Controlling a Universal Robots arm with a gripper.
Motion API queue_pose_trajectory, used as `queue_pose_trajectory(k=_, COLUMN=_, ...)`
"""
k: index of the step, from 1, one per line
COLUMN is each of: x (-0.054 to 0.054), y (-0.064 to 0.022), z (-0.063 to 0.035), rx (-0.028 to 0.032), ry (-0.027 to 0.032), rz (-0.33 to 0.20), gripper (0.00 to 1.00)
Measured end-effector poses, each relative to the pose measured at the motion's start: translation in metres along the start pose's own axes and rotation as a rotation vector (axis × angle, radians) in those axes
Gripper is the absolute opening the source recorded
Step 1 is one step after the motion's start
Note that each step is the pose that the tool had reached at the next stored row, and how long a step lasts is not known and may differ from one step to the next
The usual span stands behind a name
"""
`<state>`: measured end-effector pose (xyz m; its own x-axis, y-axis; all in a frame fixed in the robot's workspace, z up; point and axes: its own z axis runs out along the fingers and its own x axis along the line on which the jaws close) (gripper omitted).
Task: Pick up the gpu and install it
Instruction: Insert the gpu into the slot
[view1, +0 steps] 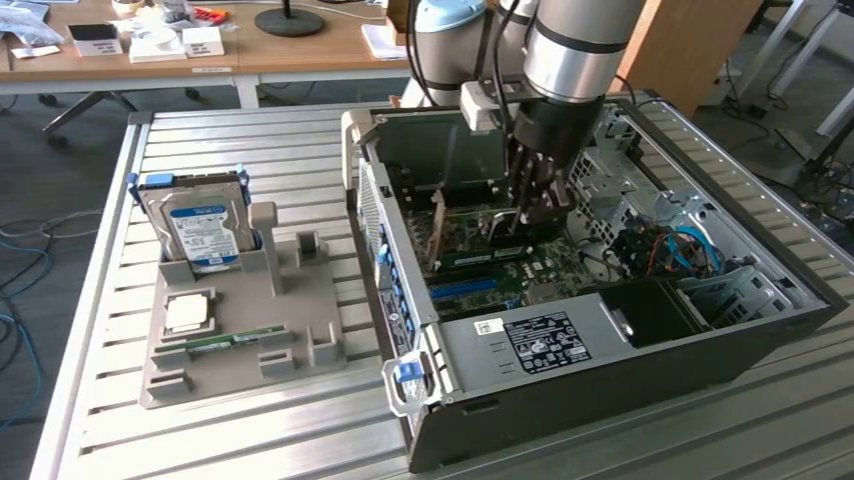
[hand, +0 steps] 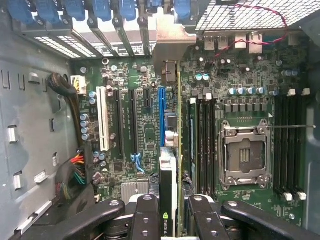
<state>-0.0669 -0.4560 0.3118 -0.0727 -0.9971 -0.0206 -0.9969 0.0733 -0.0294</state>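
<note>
Holding | one claw (hand: 172, 217) part-closed on one gpu (hand: 168, 172) | one motherboard (hand: 150, 131) | one hard drive (view1: 200, 228)

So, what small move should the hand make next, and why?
Probably a slight sideways shift toward the blue slot: the hand grips the gpu upright over the motherboard, its edge seemingly beside that slot, not above it.
</note>
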Motion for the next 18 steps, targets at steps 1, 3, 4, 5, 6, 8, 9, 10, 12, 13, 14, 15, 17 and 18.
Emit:
queue_pose_trajectory(k=1, x=0.0, y=0.0001, z=0.0008, rx=0.0, ry=0.0, rz=-0.001, gripper=0.27)
queue_pose_trajectory(k=3, x=0.0, y=0.0007, z=0.0025, rx=0.0, ry=-0.0001, rz=-0.002, gripper=0.27)
queue_pose_trajectory(k=4, x=0.0, y=0.001, z=0.0035, rx=0.0, ry=0.0, rz=-0.002, gripper=0.27)
queue_pose_trajectory(k=5, x=0.0, y=0.0014, z=0.0046, rx=0.0, ry=-0.0001, rz=-0.003, gripper=0.27)
queue_pose_trajectory(k=6, x=0.0, y=0.0017, z=0.0057, rx=-0.0001, ry=-0.0001, rz=-0.003, gripper=0.27)
queue_pose_trajectory(k=8, x=0.0, y=0.0026, z=0.0086, rx=-0.0001, ry=-0.0001, rz=-0.005, gripper=0.27)
queue_pose_trajectory(k=9, x=0.001, y=0.003, z=0.0099, rx=-0.0001, ry=-0.0001, rz=-0.006, gripper=0.27)
queue_pose_trajectory(k=10, x=0.001, y=0.0034, z=0.011, rx=-0.0001, ry=-0.0002, rz=-0.006, gripper=0.27)
queue_pose_trajectory(k=12, x=0.001, y=0.004, z=0.0126, rx=-0.0002, ry=0.0, rz=-0.008, gripper=0.27)
queue_pose_trajectory(k=13, x=0.001, y=0.004, z=0.0127, rx=-0.0002, ry=0.0, rz=-0.008, gripper=0.27)
queue_pose_trajectory(k=14, x=0.001, y=0.004, z=0.0126, rx=-0.0002, ry=0.0, rz=-0.008, gripper=0.27)
queue_pose_trajectory(k=15, x=0.001, y=0.004, z=0.0127, rx=-0.0002, ry=0.0, rz=-0.008, gripper=0.27)
queue_pose_trajectory(k=17, x=0.001, y=0.004, z=0.0127, rx=-0.0002, ry=-0.0001, rz=-0.008, gripper=0.27)
queue_pose_trajectory(k=18, x=0.001, y=0.004, z=0.0127, rx=-0.0001, ry=-0.0001, rz=-0.008, gripper=0.27)
